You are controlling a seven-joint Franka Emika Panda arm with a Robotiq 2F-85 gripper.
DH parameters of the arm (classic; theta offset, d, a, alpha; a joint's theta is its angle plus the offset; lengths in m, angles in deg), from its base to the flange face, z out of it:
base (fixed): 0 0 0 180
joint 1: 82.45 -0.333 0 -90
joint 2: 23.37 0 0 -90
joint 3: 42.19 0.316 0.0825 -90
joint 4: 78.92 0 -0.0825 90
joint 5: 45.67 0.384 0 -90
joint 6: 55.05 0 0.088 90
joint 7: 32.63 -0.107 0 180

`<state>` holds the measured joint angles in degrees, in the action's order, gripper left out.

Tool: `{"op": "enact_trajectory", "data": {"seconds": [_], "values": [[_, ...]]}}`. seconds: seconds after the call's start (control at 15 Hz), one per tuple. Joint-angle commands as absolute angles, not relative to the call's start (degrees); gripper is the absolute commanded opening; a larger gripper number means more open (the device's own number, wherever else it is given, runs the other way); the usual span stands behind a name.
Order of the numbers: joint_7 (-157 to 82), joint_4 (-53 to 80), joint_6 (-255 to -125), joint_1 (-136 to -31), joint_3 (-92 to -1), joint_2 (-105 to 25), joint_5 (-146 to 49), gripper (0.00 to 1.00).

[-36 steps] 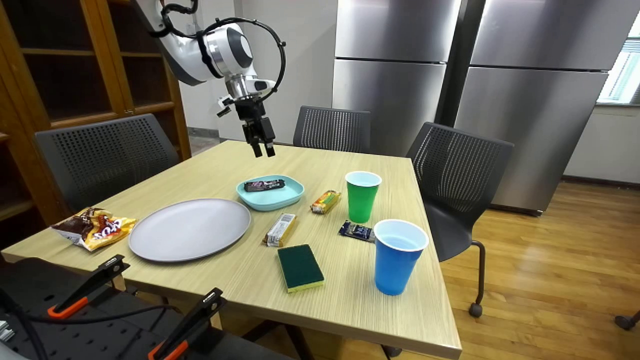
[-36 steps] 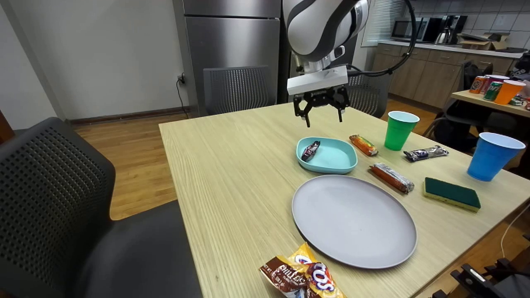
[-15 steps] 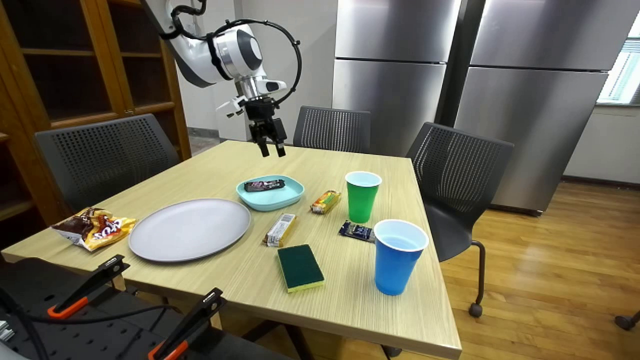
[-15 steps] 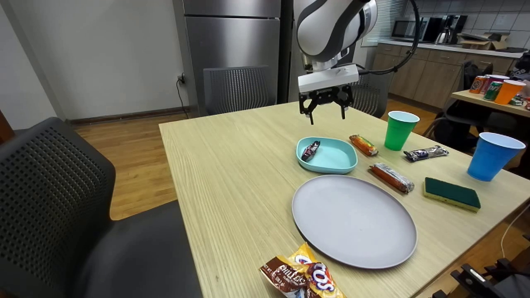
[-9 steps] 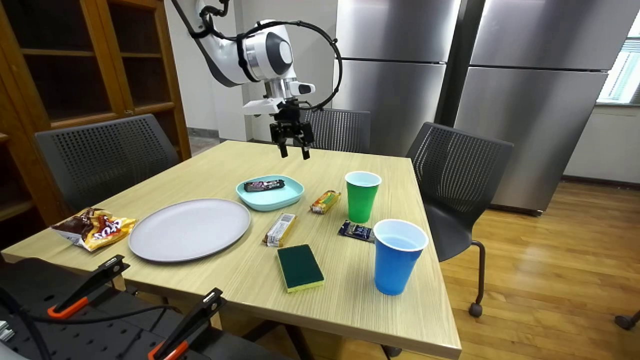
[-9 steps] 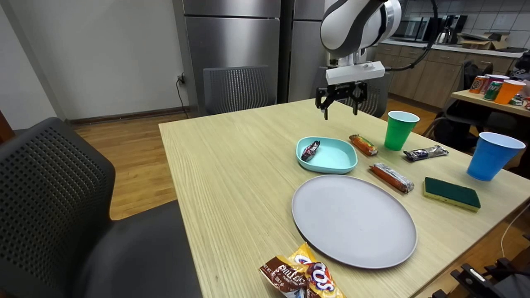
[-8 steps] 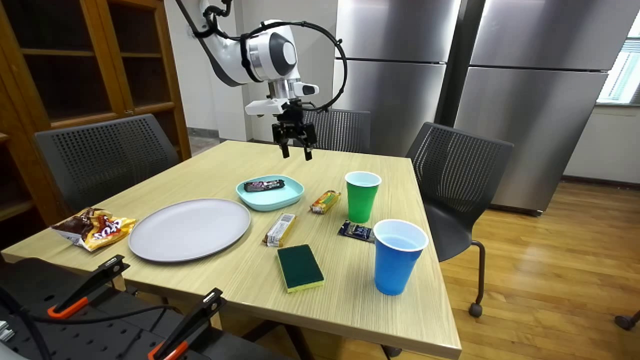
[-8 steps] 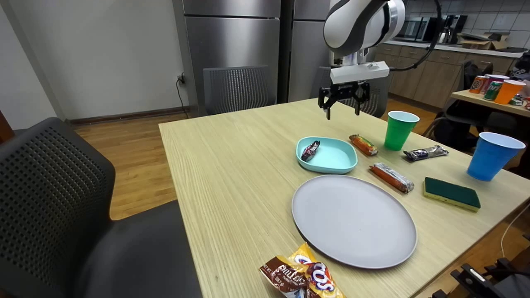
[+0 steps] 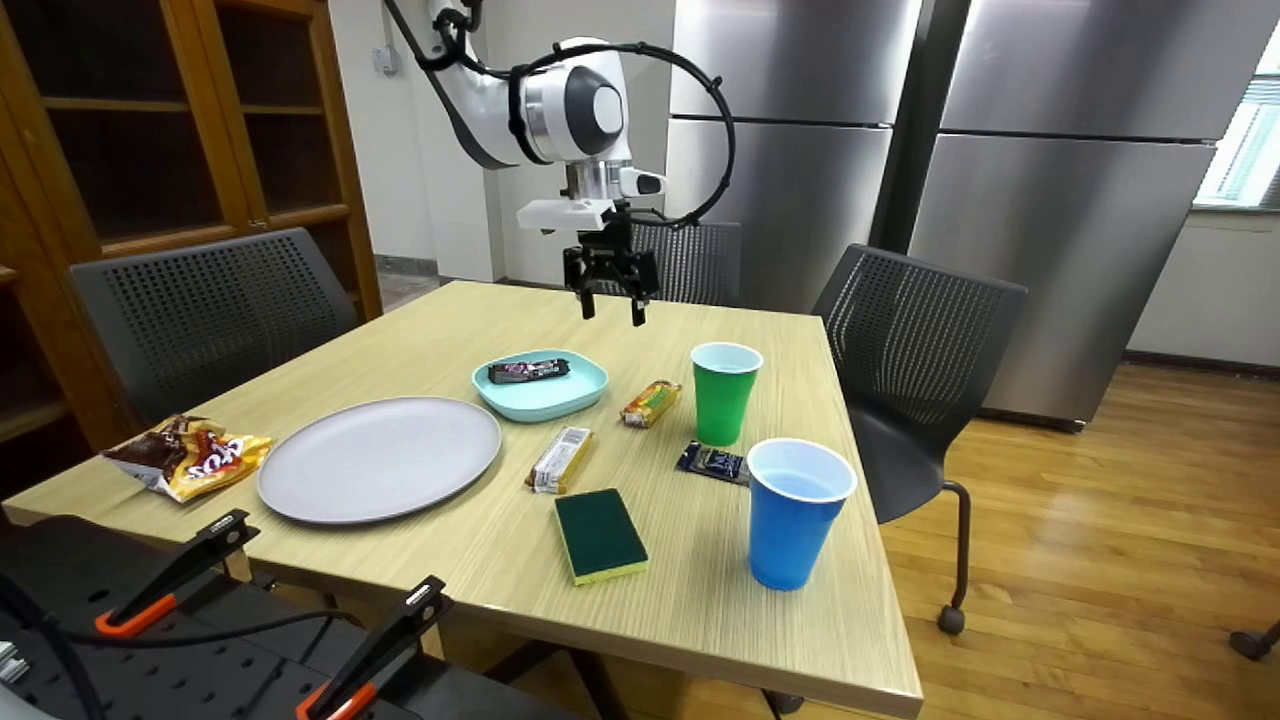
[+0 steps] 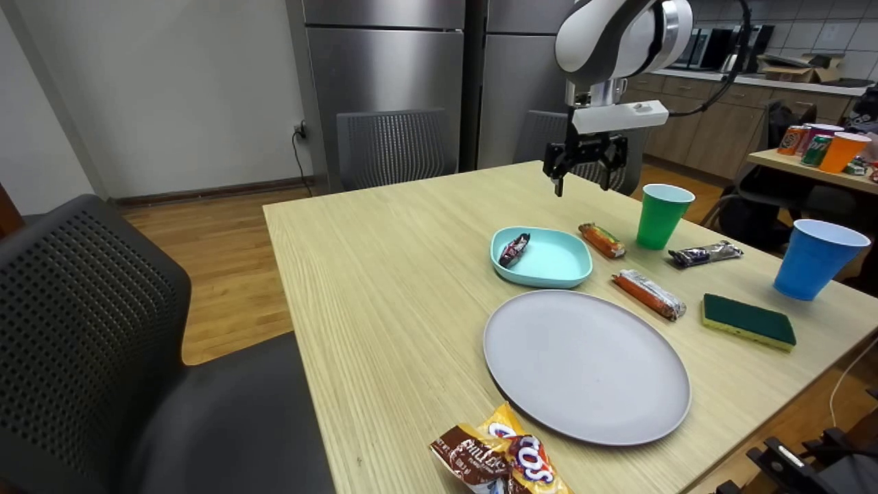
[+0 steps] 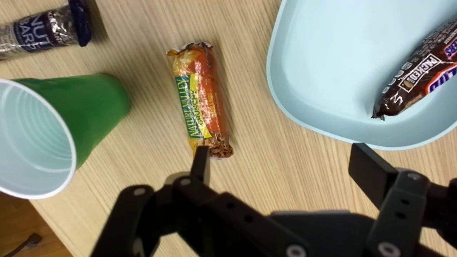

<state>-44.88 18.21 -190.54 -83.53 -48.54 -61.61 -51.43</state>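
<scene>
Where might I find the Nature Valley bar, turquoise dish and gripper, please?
Nature Valley bar (image 11: 201, 102): wrist view, middle of printed side.
Turquoise dish (image 11: 332, 67): wrist view, bare inner bottom.
Gripper (image 11: 282, 162): wrist view, midway between fingertips.

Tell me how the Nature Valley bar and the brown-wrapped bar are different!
The Nature Valley bar is orange, yellow and green; the brown-wrapped bar is mostly dark brown. The Nature Valley bar lies on the table; the brown-wrapped bar lies in the turquoise dish. Both are in wrappers.

Wrist view seemingly close above table (image 11: 278, 164)
</scene>
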Motion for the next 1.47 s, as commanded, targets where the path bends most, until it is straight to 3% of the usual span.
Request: {"op": "enact_trajectory", "data": {"seconds": [0.0, 1.4], "values": [[-42.0, 20.2, -191.4, -81.6, -47.8, -58.3, -50.1, 1.0], [-36.2, 19.6, -192.7, -74.2, -49.0, -58.9, -45.2, 1.0]]}}
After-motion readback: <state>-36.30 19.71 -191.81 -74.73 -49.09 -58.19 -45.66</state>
